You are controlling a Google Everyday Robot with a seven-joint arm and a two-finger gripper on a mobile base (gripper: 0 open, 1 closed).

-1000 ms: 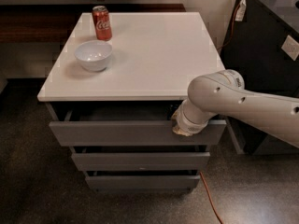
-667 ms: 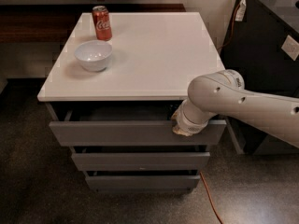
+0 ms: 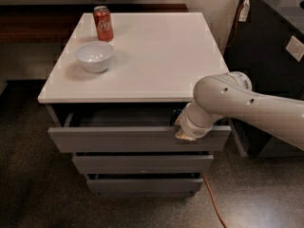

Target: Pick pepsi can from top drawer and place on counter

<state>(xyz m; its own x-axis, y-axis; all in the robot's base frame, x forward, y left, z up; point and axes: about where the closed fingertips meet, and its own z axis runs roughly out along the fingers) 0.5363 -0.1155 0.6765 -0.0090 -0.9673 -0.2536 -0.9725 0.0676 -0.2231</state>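
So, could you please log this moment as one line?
hand: at top drawer front, right end | pepsi can: unclear | counter: no pepsi

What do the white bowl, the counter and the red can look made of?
The bowl: probably glazed ceramic, smooth white sheen. The counter: glossy white laminate perhaps, reflecting light. The red can: likely aluminium, silver top rim. The gripper is at the top drawer's front, near its right end.
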